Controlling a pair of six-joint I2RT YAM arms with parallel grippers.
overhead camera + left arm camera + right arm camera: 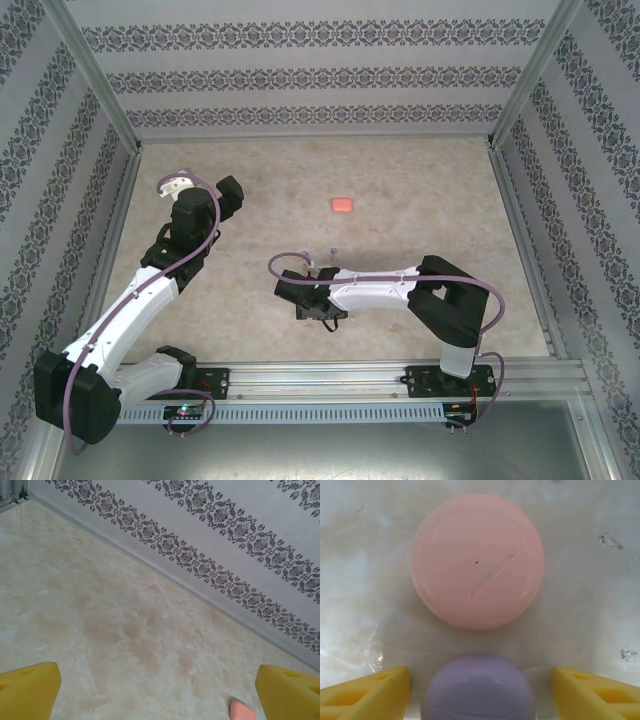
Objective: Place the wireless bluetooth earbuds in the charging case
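Observation:
A closed round pale pink charging case (pixel 477 560) lies flat on the table, its lid seam running diagonally. Just nearer to the camera sits a closed purple charging case (pixel 477 690), between the yellow fingers of my right gripper (pixel 481 680). The gripper is open, with a small gap on each side of the case. In the top view the right gripper (pixel 318 305) hangs low over the table's middle. My left gripper (pixel 176 186) is raised at the far left and open, with nothing between its fingers (pixel 30 687). A small purple earbud is in view in the top picture.
A coral-red case (pixel 342 205) lies alone toward the back of the marble table (pixel 420 190); its corner (pixel 242 711) shows by the left gripper's right finger. A small purple earbud (pixel 333 252) lies behind the right gripper. Patterned walls (pixel 320 75) enclose the table.

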